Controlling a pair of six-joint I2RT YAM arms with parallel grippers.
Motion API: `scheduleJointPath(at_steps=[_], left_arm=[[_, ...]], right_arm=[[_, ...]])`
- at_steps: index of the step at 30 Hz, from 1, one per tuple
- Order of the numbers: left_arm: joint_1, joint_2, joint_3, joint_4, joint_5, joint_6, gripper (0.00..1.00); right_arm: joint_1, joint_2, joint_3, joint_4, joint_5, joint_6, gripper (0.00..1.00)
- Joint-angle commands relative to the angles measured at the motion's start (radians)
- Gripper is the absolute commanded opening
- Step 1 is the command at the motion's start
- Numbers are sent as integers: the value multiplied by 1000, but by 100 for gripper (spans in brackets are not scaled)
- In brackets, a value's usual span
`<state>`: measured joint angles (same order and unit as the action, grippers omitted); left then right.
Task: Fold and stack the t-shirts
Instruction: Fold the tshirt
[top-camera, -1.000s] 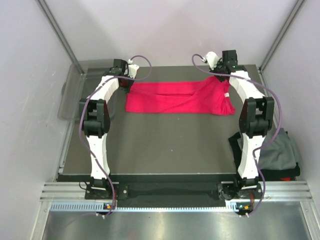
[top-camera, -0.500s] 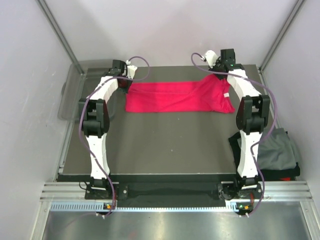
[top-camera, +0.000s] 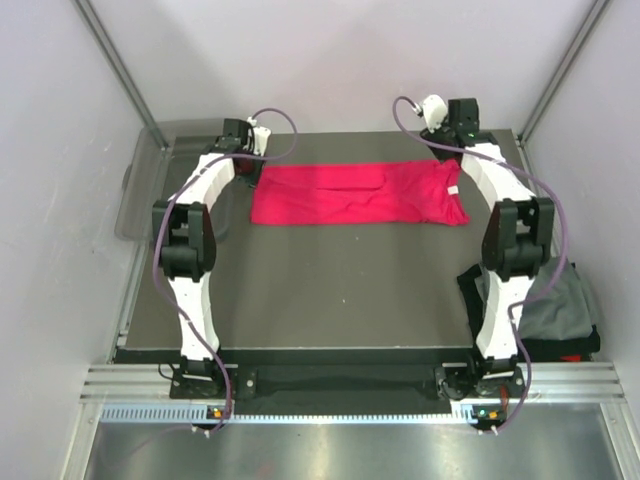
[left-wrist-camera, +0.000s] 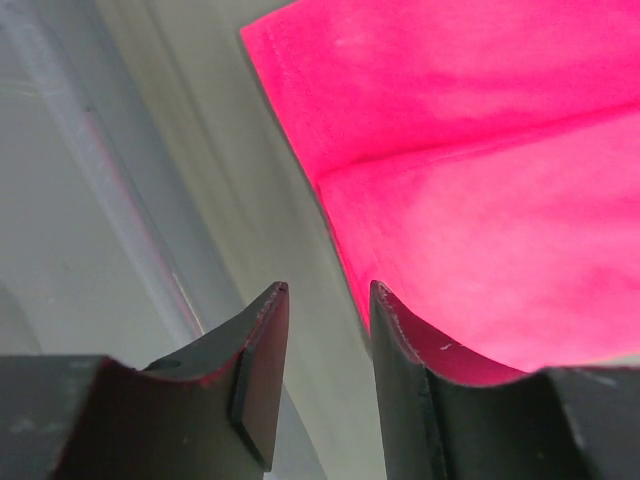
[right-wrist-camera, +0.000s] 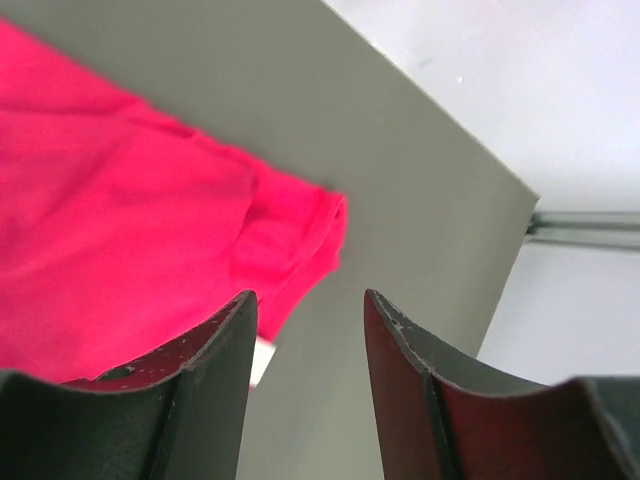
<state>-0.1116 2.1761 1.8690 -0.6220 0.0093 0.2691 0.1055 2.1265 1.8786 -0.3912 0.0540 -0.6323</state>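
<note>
Presently, red t-shirt: is lying spread as a wide band across the far part of the tabletop.
Left tool: is hovering over the shirt's left edge, jaws narrowly parted, gripping nothing.
Right tool: is hovering by the shirt's right end, jaws parted, gripping nothing.
Dark t-shirts: are sitting piled at the tabletop's near right edge.

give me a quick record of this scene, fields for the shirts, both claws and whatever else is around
red t-shirt: folded into a long strip, lying flat across the far part of the table
white tag: shows near the strip's right end
left claw: open, empty, by the strip's left end
right claw: open, empty, above the strip's far right corner
dark t-shirts: piled at the table's right edge, beside the right arm
clear bin: on the table's far left edge
</note>
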Motion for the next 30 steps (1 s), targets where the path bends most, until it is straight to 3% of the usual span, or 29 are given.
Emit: scheduleJointPath(at_steps=[1, 9, 18, 30], left_arm=[[-36, -159, -66, 84, 41, -18, 43], [-42, -109, -177, 79, 150, 5, 33], [-42, -29, -163, 27, 138, 21, 32], [-40, 7, -166, 31, 116, 22, 31]], right_arm=[[-27, -172, -55, -59, -95, 83, 47], [-165, -110, -104, -317, -255, 83, 41], [-228, 41, 39, -547, -378, 22, 38], [-248, -40, -55, -565, -451, -24, 38]])
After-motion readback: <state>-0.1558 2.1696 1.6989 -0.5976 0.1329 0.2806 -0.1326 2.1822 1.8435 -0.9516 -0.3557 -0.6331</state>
